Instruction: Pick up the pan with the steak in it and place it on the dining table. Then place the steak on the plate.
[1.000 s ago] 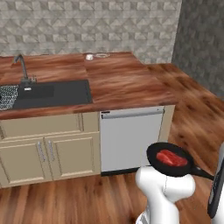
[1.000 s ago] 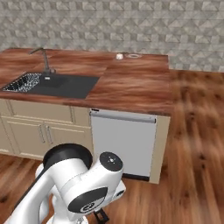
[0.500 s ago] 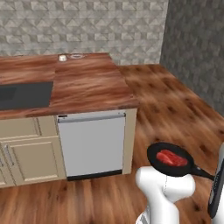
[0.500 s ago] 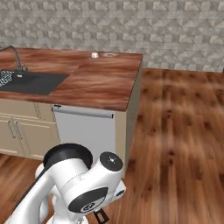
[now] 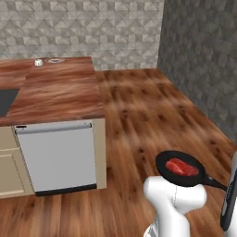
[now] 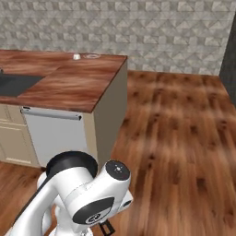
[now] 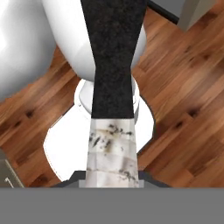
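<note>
One pan [image 5: 180,167] gripped by tool.

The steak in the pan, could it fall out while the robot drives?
Maybe. The flat slab of red raw steak lies loose in the small round black frying pan, carried high over the wooden floor. A jolt or tilt could slide it out. The pan is held only by its long thin handle, so it might also twist in the hand.

matt black pan [image 5: 181,167], marbled red steak [image 5: 182,167], glossy wood-grain floor [image 5: 139,106], rough stone wall [image 5: 83,28].
</note>
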Robot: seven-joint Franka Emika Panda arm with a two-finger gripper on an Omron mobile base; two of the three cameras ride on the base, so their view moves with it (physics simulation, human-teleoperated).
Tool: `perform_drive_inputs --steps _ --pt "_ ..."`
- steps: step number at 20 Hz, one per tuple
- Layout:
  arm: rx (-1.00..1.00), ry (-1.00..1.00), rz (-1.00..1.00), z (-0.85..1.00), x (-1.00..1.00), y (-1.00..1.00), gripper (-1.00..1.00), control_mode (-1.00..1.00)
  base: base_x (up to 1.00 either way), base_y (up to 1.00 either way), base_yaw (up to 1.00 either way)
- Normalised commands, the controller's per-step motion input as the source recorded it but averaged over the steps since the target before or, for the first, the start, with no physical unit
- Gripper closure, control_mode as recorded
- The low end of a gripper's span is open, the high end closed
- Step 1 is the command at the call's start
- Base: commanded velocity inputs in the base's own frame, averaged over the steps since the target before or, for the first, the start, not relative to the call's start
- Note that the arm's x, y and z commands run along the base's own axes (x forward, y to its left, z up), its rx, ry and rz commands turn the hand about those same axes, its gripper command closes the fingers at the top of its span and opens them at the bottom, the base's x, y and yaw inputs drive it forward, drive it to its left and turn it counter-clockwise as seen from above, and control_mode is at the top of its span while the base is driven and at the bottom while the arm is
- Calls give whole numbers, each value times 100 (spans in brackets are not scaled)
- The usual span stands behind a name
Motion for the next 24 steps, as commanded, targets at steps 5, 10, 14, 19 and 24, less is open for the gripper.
perform_drive_inputs --steps 5,10,14,19,24 --pt "0 0 0 0 0 0 100 100 3 -95 0" --pt "0 0 0 0 0 0 100 100 2 -87 0" --pt "0 0 0 0 0 0 100 100 0 -43 0" --pt "0 0 0 0 0 0 100 100 38 0 0" --pt "0 0 0 0 0 0 100 100 99 0 0"
